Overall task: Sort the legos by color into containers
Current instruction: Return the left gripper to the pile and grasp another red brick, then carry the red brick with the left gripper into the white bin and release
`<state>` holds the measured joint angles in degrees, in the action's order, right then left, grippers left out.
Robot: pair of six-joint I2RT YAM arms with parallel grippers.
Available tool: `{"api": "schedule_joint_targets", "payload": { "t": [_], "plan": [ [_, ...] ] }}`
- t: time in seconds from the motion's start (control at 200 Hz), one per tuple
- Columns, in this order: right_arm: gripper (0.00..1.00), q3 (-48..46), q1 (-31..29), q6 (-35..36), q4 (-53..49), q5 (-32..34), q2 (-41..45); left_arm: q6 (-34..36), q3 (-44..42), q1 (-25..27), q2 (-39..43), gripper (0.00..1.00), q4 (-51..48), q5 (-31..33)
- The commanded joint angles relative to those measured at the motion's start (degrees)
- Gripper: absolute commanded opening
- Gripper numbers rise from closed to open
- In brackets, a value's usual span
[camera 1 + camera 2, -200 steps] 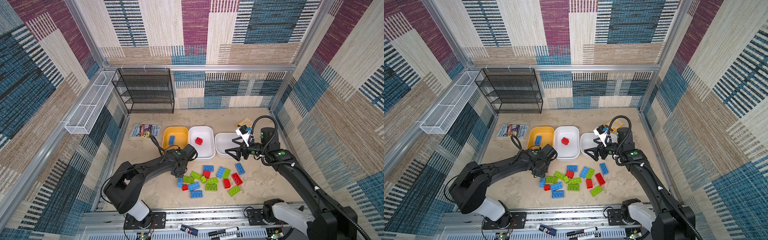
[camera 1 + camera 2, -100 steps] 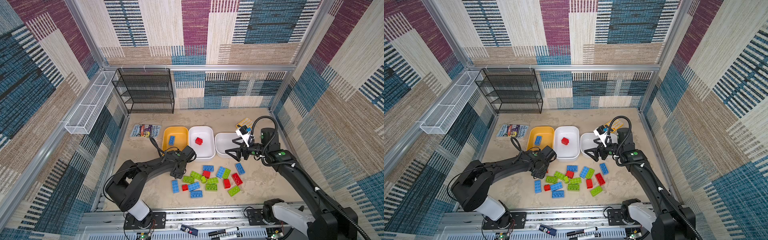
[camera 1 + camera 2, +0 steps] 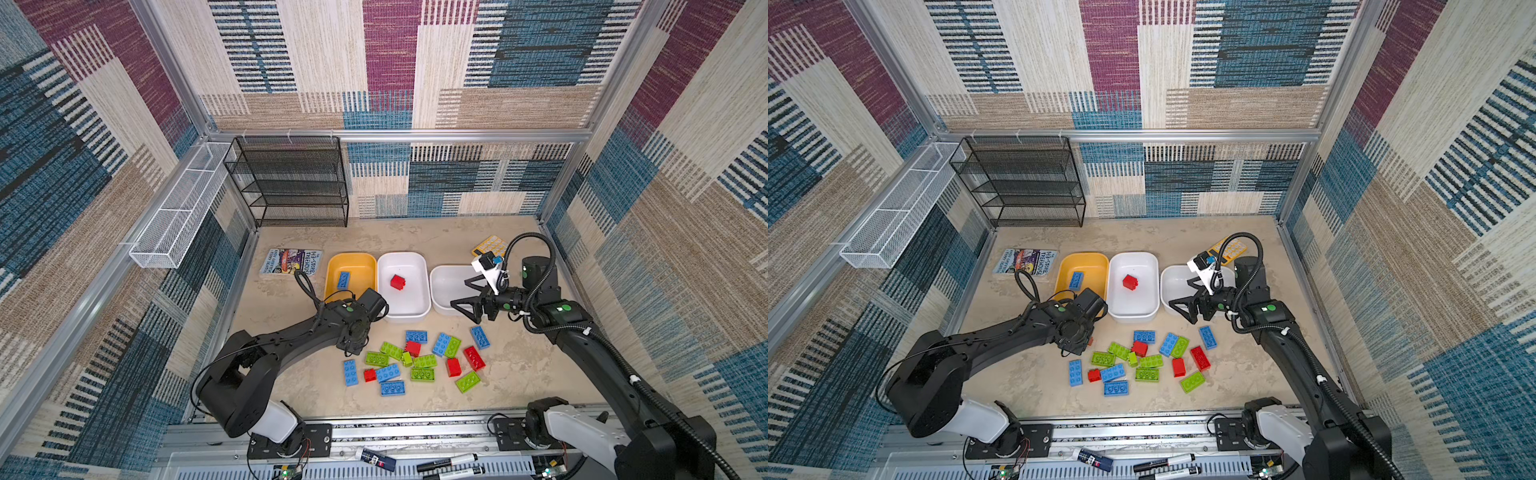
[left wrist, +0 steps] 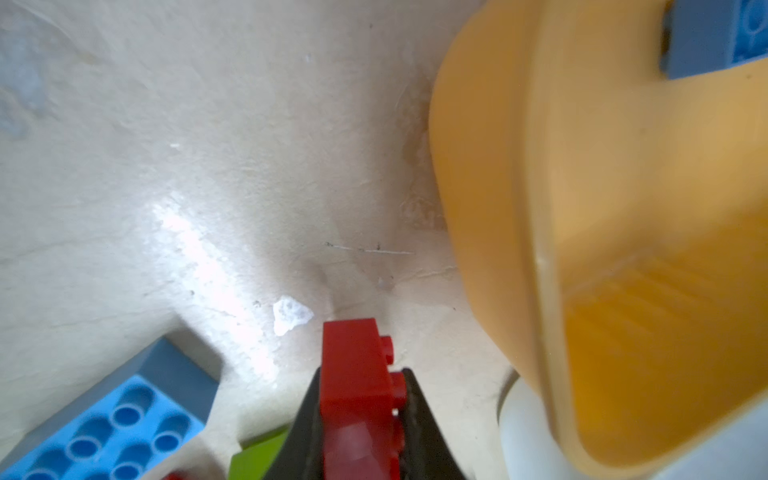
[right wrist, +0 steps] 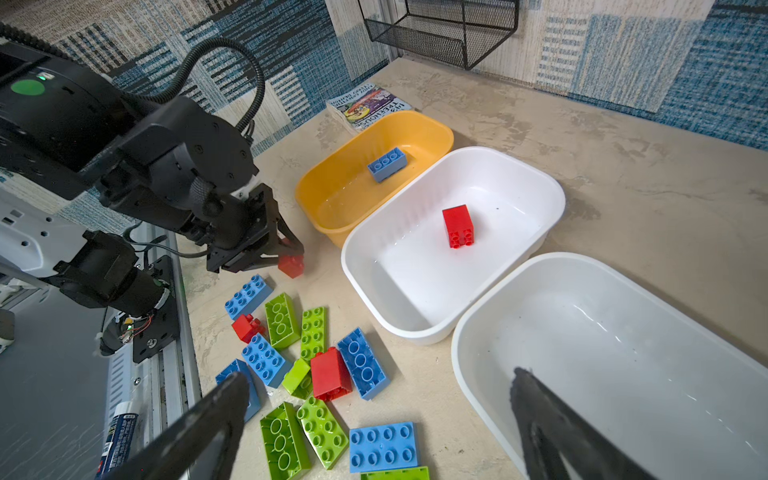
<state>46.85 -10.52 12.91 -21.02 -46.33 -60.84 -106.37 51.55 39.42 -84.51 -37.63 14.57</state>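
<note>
Left end effector (image 5: 282, 249) just closed, is clamping one red brick (image 4: 355, 374) near yellow tub (image 3: 357, 264); right end effector (image 3: 460, 293) is hovering, spread wide. Six blue, seven green, four red bricks (image 3: 392, 387) are lying on counter (image 3: 519, 361).

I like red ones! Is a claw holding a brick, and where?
The left gripper pinches a small red plastic brick across its studded face and underside. Right gripper: empty.

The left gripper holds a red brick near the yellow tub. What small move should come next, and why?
Probably lift the left gripper straight up: it is shut on the red brick, low over the table, and the middle white tub, holding another red brick, has a wall to clear.
</note>
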Motion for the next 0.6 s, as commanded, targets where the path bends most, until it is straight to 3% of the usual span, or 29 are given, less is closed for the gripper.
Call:
{"api": "schedule_joint_targets", "payload": {
  "t": [0.0,0.15,0.275,0.426,0.596],
  "plan": [
    [0.99,0.34,-0.06,0.20,0.80,0.17,-0.07,6.10,0.39,-0.30,3.89,0.19,-6.28,0.81],
    [0.99,0.61,-0.09,-0.39,1.82,-0.13,-0.56,15.64,1.98,-1.44,11.56,0.19,-11.33,-2.14],
    [0.99,0.97,-0.08,-1.01,2.90,0.34,-1.02,28.28,9.88,-1.71,12.68,0.21,-15.44,-5.63],
    [0.99,2.00,-0.04,-1.11,2.94,1.13,-2.03,43.56,20.91,-1.71,7.39,0.21,-15.71,-10.79],
    [0.99,3.22,-0.03,-1.12,2.53,3.58,-3.10,53.68,31.02,-1.54,-2.35,0.21,-13.95,-14.40]
  ]
}}
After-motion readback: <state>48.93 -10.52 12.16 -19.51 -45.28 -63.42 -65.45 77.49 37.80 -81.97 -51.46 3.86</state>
